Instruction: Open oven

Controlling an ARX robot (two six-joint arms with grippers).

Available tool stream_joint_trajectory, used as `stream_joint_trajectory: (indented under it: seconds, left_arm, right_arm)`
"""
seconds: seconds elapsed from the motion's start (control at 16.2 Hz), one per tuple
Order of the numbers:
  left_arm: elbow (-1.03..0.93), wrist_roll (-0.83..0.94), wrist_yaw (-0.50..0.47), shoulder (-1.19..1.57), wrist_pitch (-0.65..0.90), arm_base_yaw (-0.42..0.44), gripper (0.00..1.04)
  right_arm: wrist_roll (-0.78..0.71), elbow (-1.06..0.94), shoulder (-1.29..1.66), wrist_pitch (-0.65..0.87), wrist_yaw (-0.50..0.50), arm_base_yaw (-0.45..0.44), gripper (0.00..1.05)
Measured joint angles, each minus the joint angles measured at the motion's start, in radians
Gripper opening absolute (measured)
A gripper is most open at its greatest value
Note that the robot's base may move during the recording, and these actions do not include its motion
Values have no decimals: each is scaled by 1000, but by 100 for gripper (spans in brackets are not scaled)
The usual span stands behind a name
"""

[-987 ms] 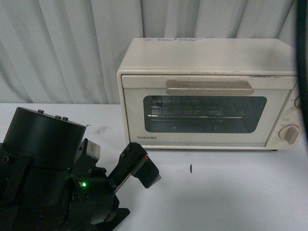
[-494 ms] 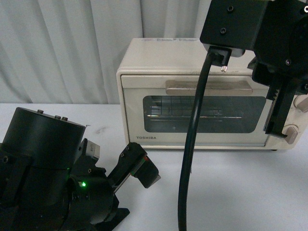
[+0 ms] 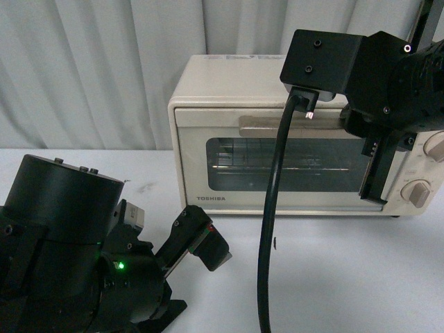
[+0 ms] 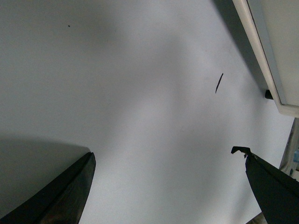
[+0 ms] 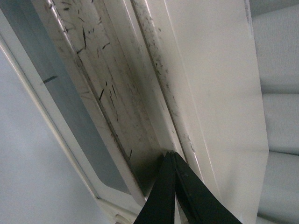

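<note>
One oven (image 3: 229, 83), door shut, back right on the desk (image 3: 347, 277); we judge it stiff, light enough to slide, glass (image 3: 236, 173) fragile. We would hook its bar handle (image 3: 263, 126), where our right gripper (image 5: 172, 161) sits pressed together; left gripper (image 4: 164, 154) spread, well apart.

cream-white oven (image 3: 208, 83), beige handle (image 3: 260, 125)

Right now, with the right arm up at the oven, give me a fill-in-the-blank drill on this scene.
1. The oven door is ___.
2. The name printed on its door is ___.
3. The right gripper, holding nothing, is ___.
4. The left gripper, over the table, is ___.
Missing words: closed; TOSHIBA; shut; open.
</note>
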Motion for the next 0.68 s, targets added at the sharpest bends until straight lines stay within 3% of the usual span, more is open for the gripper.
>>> stream_joint_trajectory:
  seconds: [0.68]
  left_arm:
    - [0, 0, 0, 0, 0, 0, 98]
  right_arm:
    - [74, -16, -33, -78, -87, 11, 2]
